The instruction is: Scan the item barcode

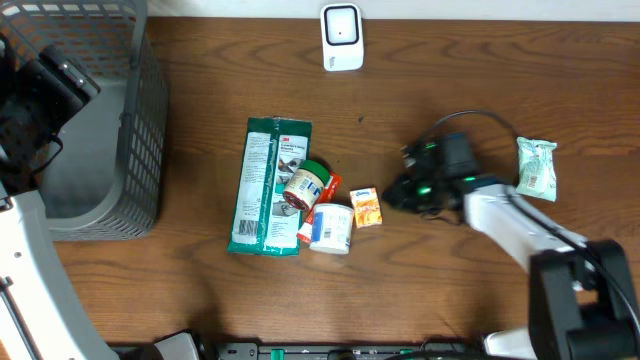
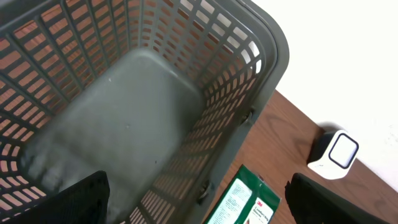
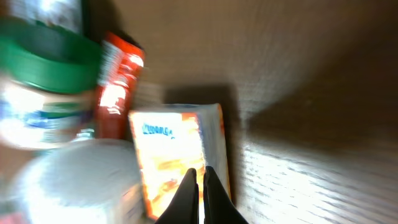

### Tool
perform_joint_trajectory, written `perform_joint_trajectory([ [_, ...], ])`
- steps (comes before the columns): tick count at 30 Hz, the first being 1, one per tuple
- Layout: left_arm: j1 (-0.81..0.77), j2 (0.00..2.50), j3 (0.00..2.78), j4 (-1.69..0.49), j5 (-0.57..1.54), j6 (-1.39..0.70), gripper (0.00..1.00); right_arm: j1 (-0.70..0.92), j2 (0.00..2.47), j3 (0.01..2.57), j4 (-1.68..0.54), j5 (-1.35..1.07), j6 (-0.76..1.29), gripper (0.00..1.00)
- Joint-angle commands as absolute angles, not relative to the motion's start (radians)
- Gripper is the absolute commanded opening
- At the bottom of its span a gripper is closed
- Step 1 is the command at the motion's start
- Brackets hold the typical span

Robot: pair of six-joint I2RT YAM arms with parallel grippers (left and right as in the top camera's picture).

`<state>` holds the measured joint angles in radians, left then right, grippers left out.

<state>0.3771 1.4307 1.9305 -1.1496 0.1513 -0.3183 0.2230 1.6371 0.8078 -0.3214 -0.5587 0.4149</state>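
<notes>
Right gripper (image 3: 199, 185), jaws shut and empty, hangs at the right edge of the orange box (image 1: 366, 206), which lies lengthwise front-to-back. Left gripper (image 2: 199, 202), wide open, hovers over the basket (image 2: 274, 57), well apart.

Wood-grain tbl (image 1: 430, 290), matt plastic basket (image 1: 150, 125)

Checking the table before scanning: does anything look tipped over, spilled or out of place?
The green-lidded jar looks tipped onto its side, partly on the green packet, crowded against the red tube and white tub. A small pale packet sits alone at the far right. Nothing looks spilled or damaged.
</notes>
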Motion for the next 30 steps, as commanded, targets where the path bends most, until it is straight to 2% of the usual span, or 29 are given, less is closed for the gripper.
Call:
perform_joint_trajectory([
  [1,0.381,1.431,1.932,-1.151,0.149,-0.327,0.88,0.020,1.535,0.804,-0.358,-0.959,0.273,0.01],
  [4,0.381,1.431,1.932,-1.151,0.149,-0.327,0.88,-0.107,1.523,0.804,-0.393,-1.189,0.215,0.01],
  [6,0.381,1.431,1.932,-1.151,0.149,-0.327,0.88,-0.163,1.524,0.804,-0.442,-1.191,0.208,0.02],
  [9,0.381,1.431,1.932,-1.151,0.149,-0.327,0.88,-0.173,1.524,0.804,-0.519,-1.017,0.193,0.44],
  [11,0.381,1.431,1.932,-1.151,0.149,-0.327,0.88,-0.140,1.524,0.804,-0.548,-0.920,0.192,0.48],
  [16,0.381,1.431,1.932,-1.151,0.149,-0.327,0.88,0.041,1.524,0.804,-0.520,-0.741,0.187,0.53],
  [23,0.381,1.431,1.932,-1.151,0.149,-0.327,0.88,0.354,1.524,0.804,-0.454,-0.253,0.375,0.51],
  [27,0.381,1.431,1.932,-1.151,0.149,-0.327,0.88,0.439,1.528,0.804,-0.451,-0.112,0.448,0.48],
  [30,0.381,1.431,1.932,-1.151,0.149,-0.327,0.88,0.460,1.542,0.804,-0.430,-0.092,0.460,0.47],
])
